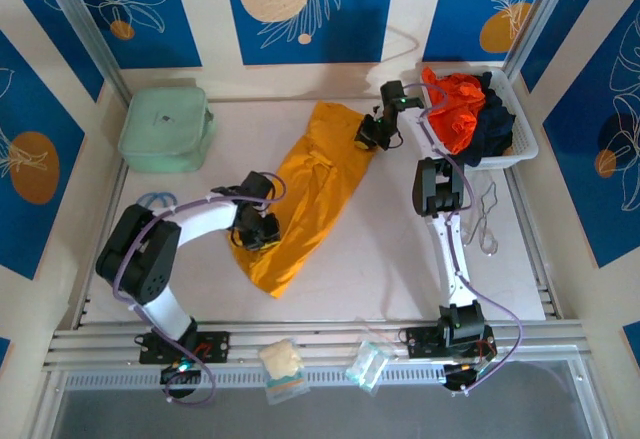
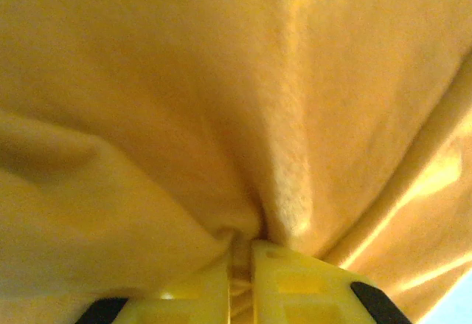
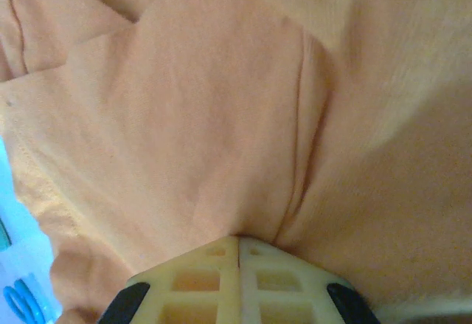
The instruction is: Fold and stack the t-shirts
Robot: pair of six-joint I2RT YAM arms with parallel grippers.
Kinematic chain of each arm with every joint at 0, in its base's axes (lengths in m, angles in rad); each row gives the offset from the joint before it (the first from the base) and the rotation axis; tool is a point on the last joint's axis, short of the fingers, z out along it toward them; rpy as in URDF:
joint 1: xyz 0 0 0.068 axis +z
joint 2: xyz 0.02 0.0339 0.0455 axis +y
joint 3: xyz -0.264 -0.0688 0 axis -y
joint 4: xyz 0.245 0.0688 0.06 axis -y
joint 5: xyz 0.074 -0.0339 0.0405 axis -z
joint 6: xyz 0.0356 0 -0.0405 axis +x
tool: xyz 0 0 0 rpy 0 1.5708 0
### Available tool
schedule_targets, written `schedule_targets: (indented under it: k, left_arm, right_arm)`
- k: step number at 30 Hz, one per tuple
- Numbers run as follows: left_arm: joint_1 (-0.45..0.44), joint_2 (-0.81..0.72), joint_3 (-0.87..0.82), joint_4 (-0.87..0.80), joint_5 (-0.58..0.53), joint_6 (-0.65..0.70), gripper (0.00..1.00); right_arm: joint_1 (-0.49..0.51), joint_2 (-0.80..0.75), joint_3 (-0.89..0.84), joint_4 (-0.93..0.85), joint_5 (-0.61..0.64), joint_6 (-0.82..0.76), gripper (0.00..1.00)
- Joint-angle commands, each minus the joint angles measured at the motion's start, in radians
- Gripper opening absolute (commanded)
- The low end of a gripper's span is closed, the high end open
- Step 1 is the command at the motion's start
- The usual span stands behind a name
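The golden-yellow t-shirt (image 1: 312, 187) lies stretched in a long diagonal strip across the middle of the table. My left gripper (image 1: 262, 233) is slightly open at the shirt's lower left edge; the left wrist view has cloth (image 2: 221, 102) bunched between the pale fingers (image 2: 295, 283). My right gripper (image 1: 366, 137) is shut on its upper right edge, and the right wrist view has a fold of the cloth (image 3: 243, 117) pinched at the closed fingertips (image 3: 214, 265). The orange-red t-shirt (image 1: 455, 107) and the dark navy t-shirt (image 1: 495, 119) sit crumpled in the white basket (image 1: 525, 144) at the back right.
A pale mint-green zipped case (image 1: 166, 127) stands at the back left. Two small clear packets (image 1: 283, 366) (image 1: 368, 364) lie on the front rail. A loose cable (image 1: 484, 221) lies right of the right arm.
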Motion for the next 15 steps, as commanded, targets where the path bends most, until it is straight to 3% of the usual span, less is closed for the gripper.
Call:
schedule_targets:
  k: [1, 3, 7, 11, 15]
  left_arm:
    - [-0.013, -0.105, 0.034, -0.131, -0.018, -0.021, 0.20]
    - [-0.012, -0.156, 0.092, -0.234, -0.112, 0.016, 0.25]
    - [0.010, -0.185, 0.182, -0.381, -0.273, 0.092, 0.32]
    - [0.045, -0.115, 0.171, -0.341, -0.256, 0.152, 0.31]
    - [0.048, -0.006, 0.142, -0.243, -0.213, 0.188, 0.25]
  right_arm:
    - [0.001, -0.096, 0.008, -0.074, -0.027, -0.027, 0.00]
    - [0.007, -0.198, -0.097, -0.070, 0.009, -0.037, 0.00]
    - [0.044, -0.469, -0.475, 0.012, 0.103, 0.034, 0.00]
    - [0.117, -0.672, -0.835, 0.114, 0.148, 0.203, 0.00]
    - [0.196, -0.745, -1.038, 0.235, 0.186, 0.352, 0.00]
